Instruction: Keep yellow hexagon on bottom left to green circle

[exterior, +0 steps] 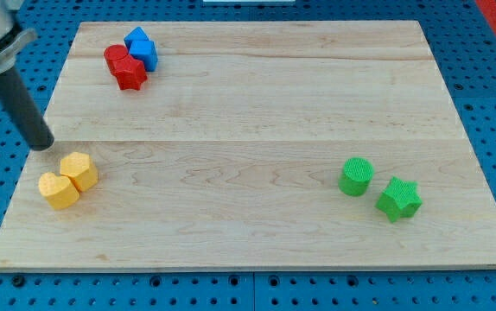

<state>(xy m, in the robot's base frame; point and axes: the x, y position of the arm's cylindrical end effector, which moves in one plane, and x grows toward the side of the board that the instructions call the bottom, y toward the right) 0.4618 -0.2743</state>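
Yellow heart (58,191) touches yellow hexagon (79,170) at the view's left, far from green circle (356,176); my tip (42,145), gripperless, holds nothing; pushing rightward risks dragging the heart along

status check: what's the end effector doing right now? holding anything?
No gripper: a bare rod, holding nothing.
My tip rests on the board, just up-left of the yellow hexagon, not touching it; far from the green circle.
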